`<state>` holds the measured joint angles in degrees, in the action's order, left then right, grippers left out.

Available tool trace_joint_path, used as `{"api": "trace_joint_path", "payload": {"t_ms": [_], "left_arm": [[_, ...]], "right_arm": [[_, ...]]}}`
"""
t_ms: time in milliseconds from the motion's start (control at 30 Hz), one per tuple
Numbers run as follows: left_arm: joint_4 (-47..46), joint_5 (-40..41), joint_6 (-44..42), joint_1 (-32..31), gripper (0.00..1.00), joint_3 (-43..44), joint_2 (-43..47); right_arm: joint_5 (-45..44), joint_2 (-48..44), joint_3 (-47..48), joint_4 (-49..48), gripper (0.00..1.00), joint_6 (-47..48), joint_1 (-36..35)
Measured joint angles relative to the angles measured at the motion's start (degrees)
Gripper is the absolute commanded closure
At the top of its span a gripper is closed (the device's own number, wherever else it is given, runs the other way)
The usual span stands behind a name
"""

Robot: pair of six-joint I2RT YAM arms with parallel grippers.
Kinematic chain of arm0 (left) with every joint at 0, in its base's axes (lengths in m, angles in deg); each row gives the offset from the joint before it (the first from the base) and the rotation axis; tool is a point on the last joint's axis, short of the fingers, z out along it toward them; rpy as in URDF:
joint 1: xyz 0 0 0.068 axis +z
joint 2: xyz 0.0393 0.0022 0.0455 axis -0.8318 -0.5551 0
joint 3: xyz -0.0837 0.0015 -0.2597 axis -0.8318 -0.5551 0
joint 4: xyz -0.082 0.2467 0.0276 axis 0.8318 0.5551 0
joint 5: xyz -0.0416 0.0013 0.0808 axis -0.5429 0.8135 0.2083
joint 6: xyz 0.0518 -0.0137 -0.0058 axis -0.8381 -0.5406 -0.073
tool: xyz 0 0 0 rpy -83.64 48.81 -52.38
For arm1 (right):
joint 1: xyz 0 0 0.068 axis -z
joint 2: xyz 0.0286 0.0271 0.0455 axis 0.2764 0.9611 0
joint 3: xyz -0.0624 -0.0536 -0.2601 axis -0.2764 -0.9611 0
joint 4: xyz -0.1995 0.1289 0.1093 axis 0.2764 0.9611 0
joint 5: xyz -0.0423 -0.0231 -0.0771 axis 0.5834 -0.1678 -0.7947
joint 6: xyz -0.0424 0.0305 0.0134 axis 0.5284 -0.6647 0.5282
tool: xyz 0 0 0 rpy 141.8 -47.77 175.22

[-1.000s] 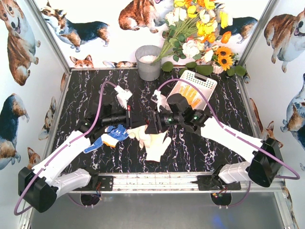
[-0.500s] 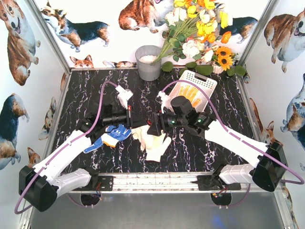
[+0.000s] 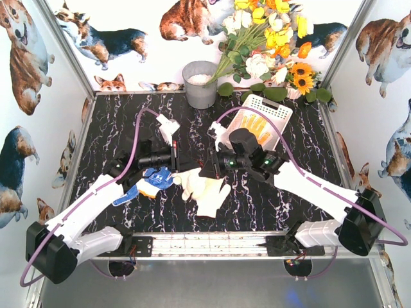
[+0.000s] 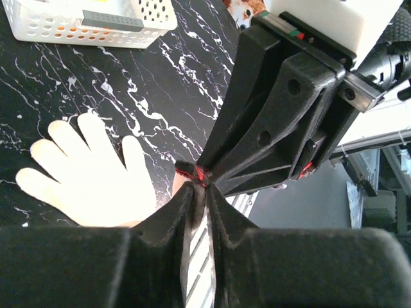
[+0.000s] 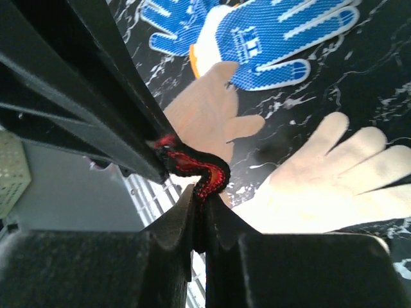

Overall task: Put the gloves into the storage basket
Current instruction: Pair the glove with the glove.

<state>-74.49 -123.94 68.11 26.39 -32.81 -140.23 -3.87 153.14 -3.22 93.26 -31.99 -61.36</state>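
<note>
Both grippers meet over the pile of white gloves [image 3: 207, 190] at mid-table. My left gripper [image 4: 198, 186] is shut on the red-trimmed cuff [image 4: 186, 169] of a white glove. My right gripper [image 5: 202, 192] is shut on the same cuff [image 5: 192, 163] from the opposite side. In the top view the left gripper [image 3: 191, 165] and right gripper [image 3: 207, 168] are tip to tip. Blue dotted gloves [image 3: 154, 181] lie just left of the pile, also in the right wrist view [image 5: 270, 32]. The storage basket [image 3: 277, 106] stands at the back right with a yellow glove [image 3: 260, 131] inside.
A grey metal bucket [image 3: 200, 85] stands at the back centre. A bunch of artificial flowers [image 3: 270, 45] leans over the back right corner beside the basket. Purple cables arc above both arms. The metal rail with the arm bases runs along the near edge.
My right gripper closed on the cuff that the left gripper holds. The right arm shifted slightly. The left arm has stayed put.
</note>
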Motion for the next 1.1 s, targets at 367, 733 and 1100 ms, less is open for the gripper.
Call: {"api": "trace_joint_path", "payload": {"t_ms": [367,733,1100], "left_arm": [[12.9,11.0,-14.1,1.8,0.11,11.9,-5.3],[9.9,27.8,-21.0,8.3,0.07,6.0,-1.5],[9.7,35.2,-23.5,8.3,0.05,3.7,0.5]], "right_arm": [[-10.9,-4.8,-2.3,5.8,1.00,2.4,6.1],[-21.2,-1.9,5.1,15.5,1.00,17.3,8.0],[-20.7,-1.1,5.1,10.9,1.00,26.1,7.7]]}}
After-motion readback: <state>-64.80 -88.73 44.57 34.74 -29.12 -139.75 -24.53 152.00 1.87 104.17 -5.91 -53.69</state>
